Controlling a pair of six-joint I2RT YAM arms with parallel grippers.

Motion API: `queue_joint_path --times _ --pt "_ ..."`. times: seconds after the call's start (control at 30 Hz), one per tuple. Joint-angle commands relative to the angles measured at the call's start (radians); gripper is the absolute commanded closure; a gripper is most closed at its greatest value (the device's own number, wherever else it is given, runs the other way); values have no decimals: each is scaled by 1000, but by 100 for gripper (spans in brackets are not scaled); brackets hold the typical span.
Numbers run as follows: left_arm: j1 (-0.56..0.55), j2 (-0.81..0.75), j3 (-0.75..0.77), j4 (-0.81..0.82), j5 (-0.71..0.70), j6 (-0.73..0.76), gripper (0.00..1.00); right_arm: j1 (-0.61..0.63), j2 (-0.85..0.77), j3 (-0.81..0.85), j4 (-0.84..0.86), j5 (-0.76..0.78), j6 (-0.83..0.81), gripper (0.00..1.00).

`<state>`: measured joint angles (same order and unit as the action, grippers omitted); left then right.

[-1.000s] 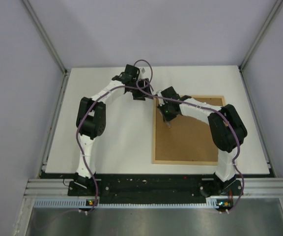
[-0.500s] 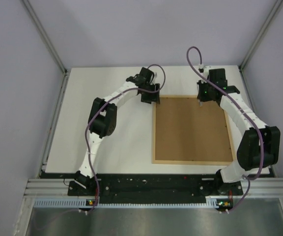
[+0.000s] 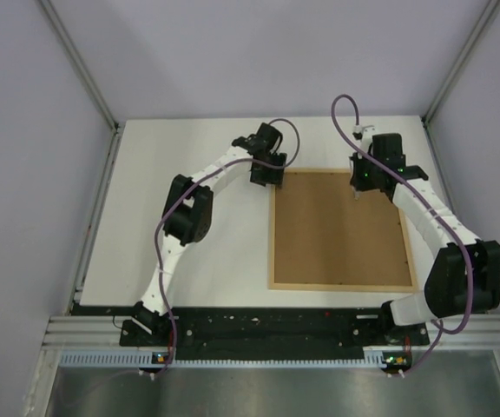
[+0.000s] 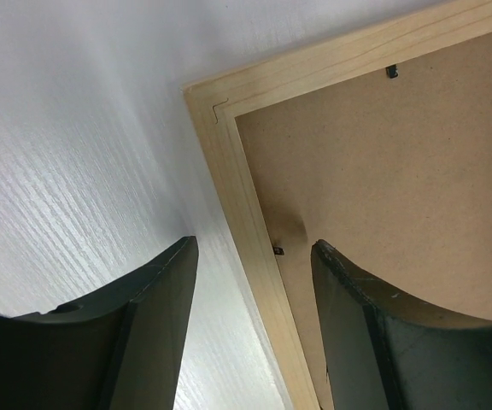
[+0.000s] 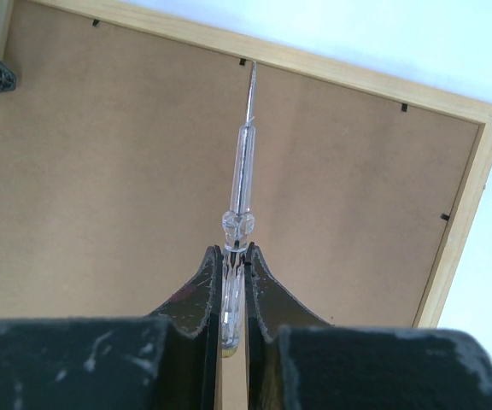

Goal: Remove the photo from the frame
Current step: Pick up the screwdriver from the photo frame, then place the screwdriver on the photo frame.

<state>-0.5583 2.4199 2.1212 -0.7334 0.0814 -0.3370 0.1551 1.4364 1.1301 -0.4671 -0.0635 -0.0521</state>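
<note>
Elbows are bending outward at the near side of the table [image 3: 224, 252], with two arms reaching far across it. One frame [image 3: 337, 230] is lying back-up right of centre, its brown board facing upward. At its far-left corner the left gripper [image 4: 253, 246] is hanging released, straddling the wooden rail. At the far edge the right gripper [image 5: 233, 252] is clenching one clear-handled tool [image 5: 242, 162], its tip at one of four dark clips [image 5: 243, 61]. A second ago this arm was lying across the board.
</note>
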Motion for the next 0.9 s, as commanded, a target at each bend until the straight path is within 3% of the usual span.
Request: queue_joint_path --times 0.0,0.63,0.87 --pt "-14 -1 36 -21 -35 18 39 8 -68 4 62 -1 -3 100" --pt "-23 24 69 -26 -106 20 50 6 -77 -26 74 -29 -6 100" --pt "-23 30 69 -34 -104 13 67 6 -80 -30 81 -38 -9 100"
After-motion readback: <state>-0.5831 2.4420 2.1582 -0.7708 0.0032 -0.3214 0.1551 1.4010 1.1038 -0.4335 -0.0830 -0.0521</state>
